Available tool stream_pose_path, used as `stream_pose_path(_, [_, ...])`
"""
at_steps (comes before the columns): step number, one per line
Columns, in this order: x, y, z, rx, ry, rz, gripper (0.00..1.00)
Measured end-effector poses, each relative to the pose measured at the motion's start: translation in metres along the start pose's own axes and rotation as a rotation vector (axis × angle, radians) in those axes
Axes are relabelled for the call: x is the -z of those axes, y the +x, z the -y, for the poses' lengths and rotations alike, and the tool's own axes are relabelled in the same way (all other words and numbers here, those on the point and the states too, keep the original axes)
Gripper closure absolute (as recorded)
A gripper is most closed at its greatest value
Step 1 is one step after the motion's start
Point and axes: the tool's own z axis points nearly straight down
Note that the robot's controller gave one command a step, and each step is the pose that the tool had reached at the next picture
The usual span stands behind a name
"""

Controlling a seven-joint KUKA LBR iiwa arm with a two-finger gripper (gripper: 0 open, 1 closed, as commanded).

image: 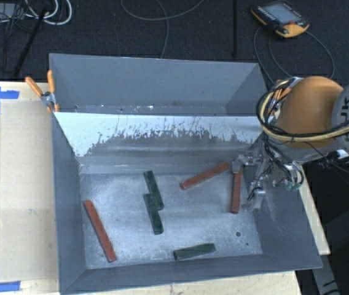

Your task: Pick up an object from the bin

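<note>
a: camera view, where r u?

b: my gripper (252, 186) sits low at the right side of the bin (156, 94), right against the short red-brown stick (236, 192). that stick lies on the floor near the right wall, pointing toward the back. its far end is touching or nearly touching a slanted red-brown stick (205, 176).

a: apart or clamped?

b: can't tell, wrist cables n shadow hide it. also can't tell if the stick is inside the grip or just beside it.

a: so how to do it well?

b: imo centre over the stick's middle n grip across its narrow width, not lengthwise. stay clear of the right wall, it's close. watch the slanted stick, bc its end sits by mine n could get pinched or dragged. then lift straight up n check the stick comes w/ me, level.

a: the rest?

b: dark green sticks (153, 203) mid-floor n a long red-brown stick (99, 231) at the view's left. both well apart, no bother.
</note>
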Motion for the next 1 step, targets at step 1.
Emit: stream_pose_path(1, [-0.0153,-0.0299,0.0046,-0.14,-0.003,0.006,0.0])
